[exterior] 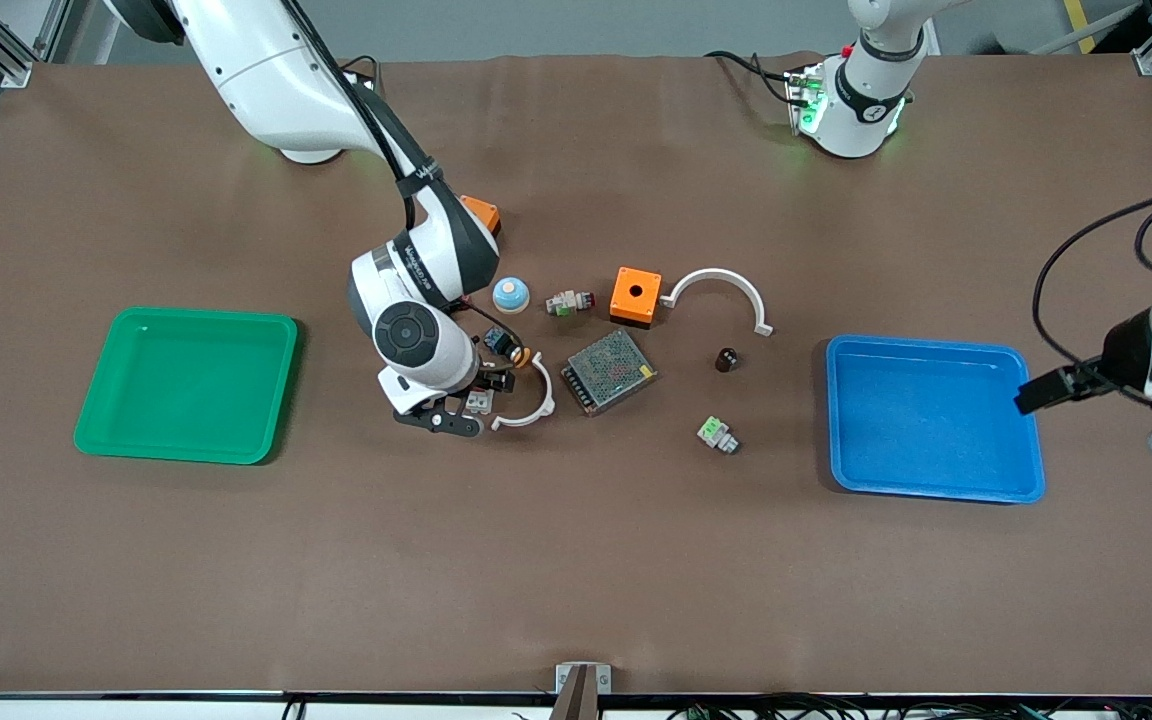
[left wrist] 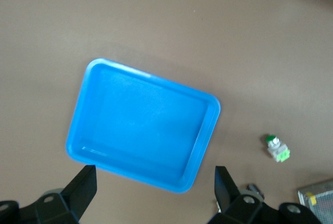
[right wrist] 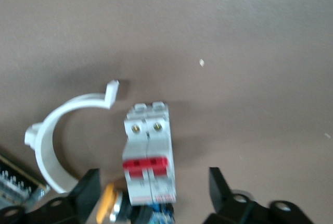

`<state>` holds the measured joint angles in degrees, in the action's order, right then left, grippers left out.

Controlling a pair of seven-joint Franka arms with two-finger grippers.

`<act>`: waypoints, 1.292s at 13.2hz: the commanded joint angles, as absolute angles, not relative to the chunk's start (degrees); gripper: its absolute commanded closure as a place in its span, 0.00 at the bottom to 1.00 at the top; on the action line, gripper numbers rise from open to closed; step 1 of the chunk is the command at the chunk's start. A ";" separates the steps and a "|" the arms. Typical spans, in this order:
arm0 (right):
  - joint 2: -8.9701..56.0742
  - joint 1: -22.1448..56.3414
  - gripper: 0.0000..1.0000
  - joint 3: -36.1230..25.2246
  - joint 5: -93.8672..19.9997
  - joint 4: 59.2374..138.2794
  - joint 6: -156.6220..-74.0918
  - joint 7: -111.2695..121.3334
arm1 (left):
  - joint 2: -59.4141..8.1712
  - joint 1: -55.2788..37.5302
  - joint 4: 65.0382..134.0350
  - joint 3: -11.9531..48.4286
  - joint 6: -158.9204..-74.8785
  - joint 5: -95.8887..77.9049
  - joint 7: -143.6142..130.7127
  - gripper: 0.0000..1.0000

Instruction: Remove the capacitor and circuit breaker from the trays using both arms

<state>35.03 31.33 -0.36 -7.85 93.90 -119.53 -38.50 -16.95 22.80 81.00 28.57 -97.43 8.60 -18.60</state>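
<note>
Closest to the front camera there's a little white-and-green connector (exterior: 717, 434) sitting loose on the brown table (exterior: 576, 560). Just past that line are the two trays: a green tray (exterior: 186, 385) toward the right arm's end and a blue tray (exterior: 936, 418) toward the left arm's end.

The right gripper (exterior: 461, 410) is low over the clutter beside the green tray. Its fingers (right wrist: 86, 190) are spread wide with the breaker (right wrist: 148, 153) lying flat on the table between them, red lever facing up, and neither finger is touching it, so nothing is in its grip. A white curved clip (exterior: 528, 400) lies right beside the breaker, and a black button with an orange cap (exterior: 514, 350) sits just above that, near a metal mesh-covered box (exterior: 609, 372).

The capacitor (exterior: 726, 359) sits on its own on the table between the mesh box and the blue tray, nothing near it.

The left gripper (left wrist: 155, 190) is over the edge of the blue tray, wide open and empty, on the move.

Farther up there's an orange box (exterior: 635, 295), a bigger white curved clip (exterior: 721, 295) and a small blue-topped dome (exterior: 510, 293)
</note>
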 commanded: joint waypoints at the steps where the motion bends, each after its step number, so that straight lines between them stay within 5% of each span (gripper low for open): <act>1: 24.83 30.85 0.00 -0.97 -8.26 95.45 -107.10 -38.41 | -11.71 23.11 81.56 28.92 -92.30 9.23 -17.23 0.00; 4: 11.48 27.96 0.00 -0.97 -8.26 99.30 -95.13 -35.87 | -6.18 21.02 82.43 28.05 -90.27 8.70 -15.22 0.00; 7: -1.28 21.65 0.00 -1.05 -8.17 105.97 -90.53 -27.19 | -3.18 8.31 82.35 13.33 -85.52 4.95 -10.47 0.00; 9: -7.01 15.07 0.00 -1.05 -8.09 110.98 -90.61 -18.24 | -0.98 7.56 83.67 11.52 -83.07 3.61 -8.98 0.00; 13: -9.66 3.36 0.00 -1.06 -4.92 111.10 -90.00 -3.54 | 5.17 5.10 89.90 8.26 -81.74 0.36 -6.42 0.00; 17: -9.05 1.06 0.00 -1.14 -4.66 103.21 -90.00 -1.76 | 7.47 3.70 91.67 8.26 -81.65 -0.26 -7.56 0.00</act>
<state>-8.33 2.33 -2.22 -5.37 106.42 -90.35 -2.19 5.38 4.93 89.63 9.07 -81.39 0.67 -7.63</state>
